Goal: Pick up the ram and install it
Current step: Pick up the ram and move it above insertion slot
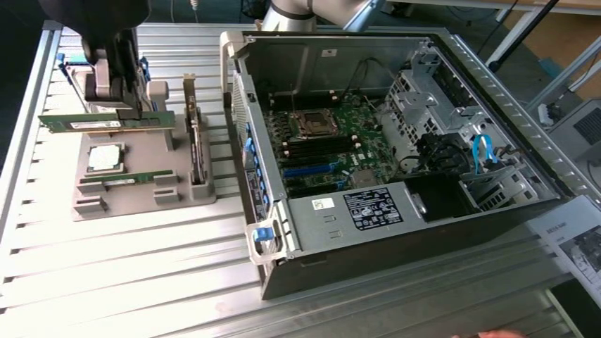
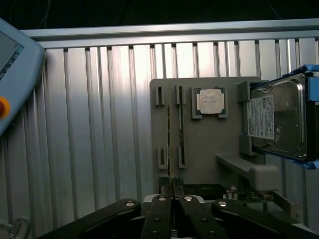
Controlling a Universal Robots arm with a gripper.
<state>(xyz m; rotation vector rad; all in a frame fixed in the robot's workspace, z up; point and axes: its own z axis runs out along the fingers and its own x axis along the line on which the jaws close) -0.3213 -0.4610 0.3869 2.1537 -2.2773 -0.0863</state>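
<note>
Nothing legible is found. A pale label [image 1: 94,124] is carried on the long green ram stick [image 1: 56,122], its print too small to be read. A black printed label [image 1: 374,209] and a small white sticker [image 1: 322,203] are fixed on the silver power-supply housing [image 1: 319,229]. Another white sticker [image 1: 329,52] is stuck inside the open grey computer case [image 1: 281,63]. A white label [image 2: 261,117] is seen on the silver hard drive [image 2: 286,114], and a printed paper sheet [image 1: 578,243] is noted at the exterior view's right. None can be made out.
</note>
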